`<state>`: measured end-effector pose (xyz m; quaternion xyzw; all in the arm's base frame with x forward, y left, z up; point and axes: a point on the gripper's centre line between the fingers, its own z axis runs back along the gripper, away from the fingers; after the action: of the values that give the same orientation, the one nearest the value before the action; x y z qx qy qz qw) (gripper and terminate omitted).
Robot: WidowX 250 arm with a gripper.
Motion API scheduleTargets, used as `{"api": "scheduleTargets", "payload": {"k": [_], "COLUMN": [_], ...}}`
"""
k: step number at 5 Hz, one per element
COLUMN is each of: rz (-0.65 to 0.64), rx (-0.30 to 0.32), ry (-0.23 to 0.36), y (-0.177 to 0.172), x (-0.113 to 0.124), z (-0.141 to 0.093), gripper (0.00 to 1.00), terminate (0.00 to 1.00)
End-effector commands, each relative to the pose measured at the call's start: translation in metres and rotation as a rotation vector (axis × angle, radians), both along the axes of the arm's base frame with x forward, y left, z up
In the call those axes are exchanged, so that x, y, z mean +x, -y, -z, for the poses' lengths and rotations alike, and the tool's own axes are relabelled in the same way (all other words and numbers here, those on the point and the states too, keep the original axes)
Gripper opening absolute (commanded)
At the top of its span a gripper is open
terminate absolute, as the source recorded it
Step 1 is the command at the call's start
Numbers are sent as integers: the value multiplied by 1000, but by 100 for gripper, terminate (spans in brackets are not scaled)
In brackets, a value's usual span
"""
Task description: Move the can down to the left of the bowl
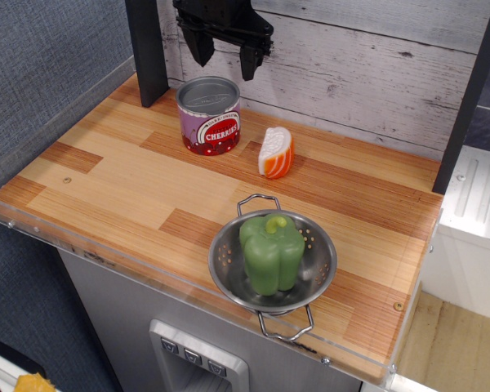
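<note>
The short tin can [209, 115] with purple label stands upright on striped wood; the shiny perforated steel bowl [272, 261] sits well apart. My black pincer [226, 60] hangs above the can, jaws wide, empty.

**What you had on the counter besides the job itself**

You had a wooden countertop [131, 188] with a clear strip along its front edge, backed by a grey plank wall [367, 65] and a textured blue-grey wall [41, 57] on the left. An orange-and-white wedge [275, 153] stood upright near the back of the counter. A green bell pepper [271, 251] sat toward the front right, stem up. A dark post [146, 49] rose at the back left corner, and a white appliance [474, 229] stood beyond the counter's right end.
</note>
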<state>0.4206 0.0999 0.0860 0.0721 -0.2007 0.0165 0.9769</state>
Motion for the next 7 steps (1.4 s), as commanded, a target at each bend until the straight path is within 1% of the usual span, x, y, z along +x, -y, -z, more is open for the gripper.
{"api": "scheduleTargets", "payload": {"k": [1,2,3,4,5,6,7], "rz": [14,33,43,58,103,140,120], "rx": [58,56,58,76,45,82,48], "ry": [132,140,135,69,3,-57,-111], "y": [-11,-12,-11,-9,-9,-4,-7], "x": [12,16,17,13,10,6,0], "z": [-13,-9,-1,0,1,2,1], "gripper": [100,100,100,100,100,100,100], "terminate": [0,0,0,0,0,0,0]}}
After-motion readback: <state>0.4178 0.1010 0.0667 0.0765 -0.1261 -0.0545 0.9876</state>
